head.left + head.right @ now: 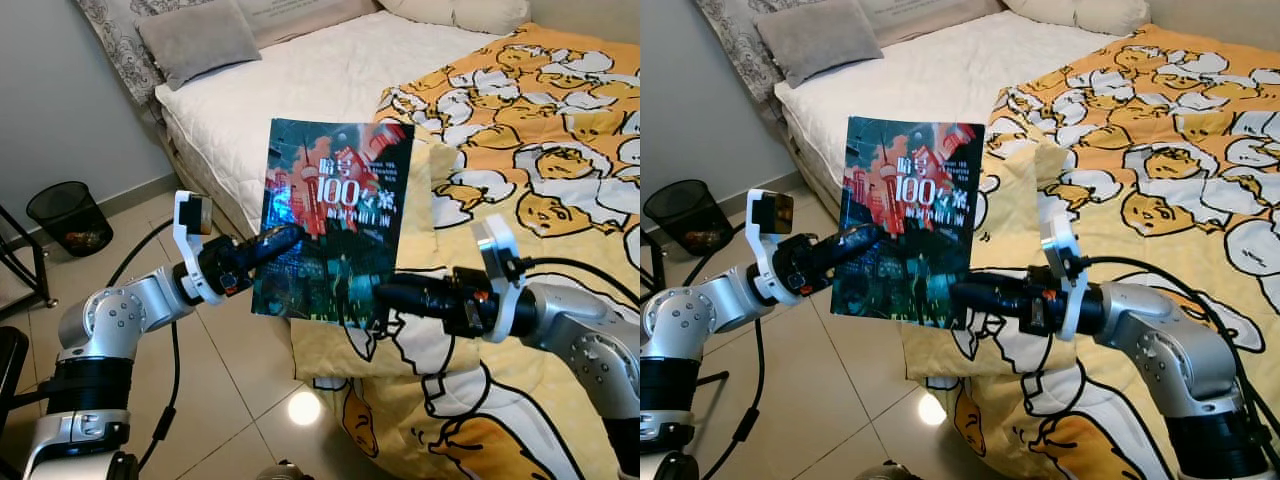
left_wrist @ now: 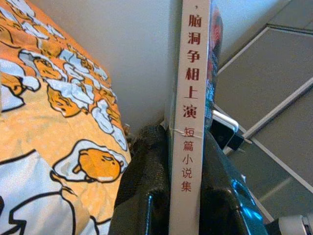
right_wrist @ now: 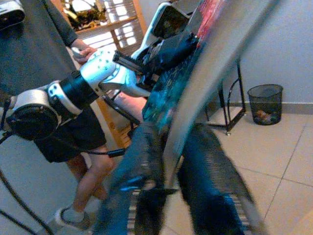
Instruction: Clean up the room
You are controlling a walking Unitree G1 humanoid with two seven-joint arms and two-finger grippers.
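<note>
Together, we hold the book (image 1: 335, 220) upright in the air beside the bed (image 1: 330, 70), above the yellow blanket (image 1: 520, 180): our left gripper (image 1: 280, 242) clamps its spine edge and our right gripper (image 1: 392, 295) pinches its lower corner, which probably steadies it for carrying it off to tidy away.

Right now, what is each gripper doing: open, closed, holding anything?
Left gripper: closed on the book, clamping its left edge.
Right gripper: closed on the same book, at its lower right corner.
</note>
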